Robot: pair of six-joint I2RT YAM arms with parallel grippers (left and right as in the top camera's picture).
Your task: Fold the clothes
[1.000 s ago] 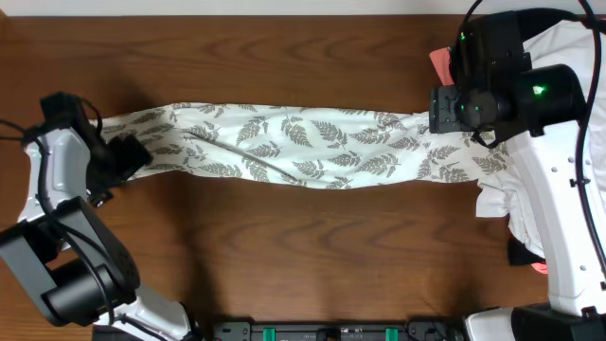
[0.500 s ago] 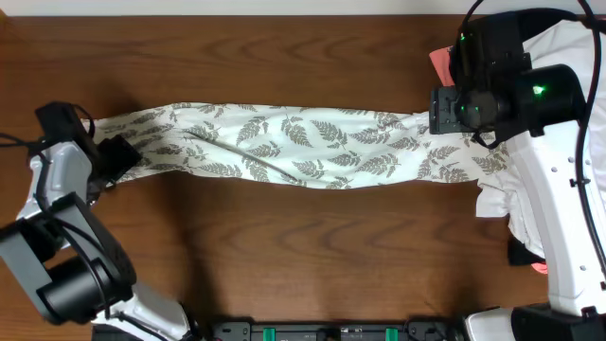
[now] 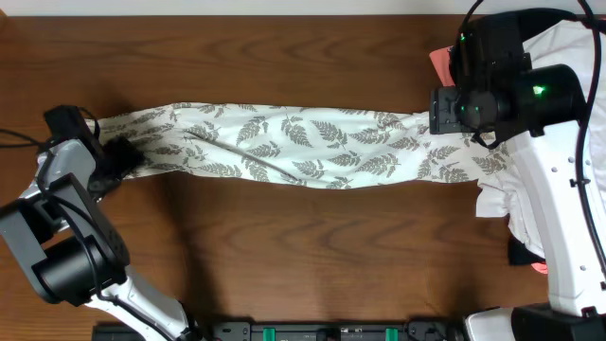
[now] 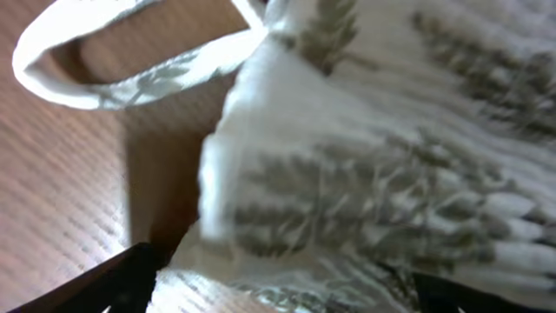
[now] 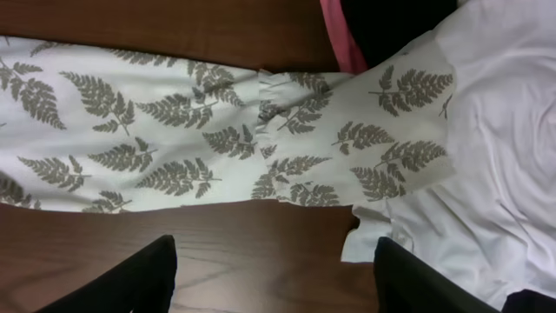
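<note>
- Overhead: the clothes (image 3: 294, 147) lie pulled out into one long band on the table (image 3: 303, 256), with the long axis running straight from 9 o'clock to 3 o'clock.
- The left gripper (image 3: 115, 156) sits right on the 9 o'clock tip of the band. The right gripper (image 3: 443, 111) hangs over the 3 o'clock end, where the fern print runs up against the plain white garment (image 3: 497, 194) and a bit of coral-pink garment (image 3: 438, 64).
- So each arm owns one end, and the middle of the band is well apart from both. Any fold along that axis probably needs an end carried toward the other end.
- Left wrist: the fern fabric fills most of the view and bunches up toward 12 o'clock from the fingers. The jaws are spread wide, one tip in each bottom corner, with cloth lying between them. They look apart rather than pinched on it. The view is blurry, so contact is hard to call.
- Right wrist: the jaws are also apart, with both tips low in the view, the left over bare wood and the right over the white garment's edge. The printed band lies toward 12 o'clock from them and stretches off to 9 o'clock. Its gathered cuff end is at about 1 o'clock, overlapping the white garment at 3 o'clock.
- Judgement call: the left arm is nearer to a usable grip, since the cloth is already inside its jaws. The right one would have to reach toward 12 o'clock first.
</note>
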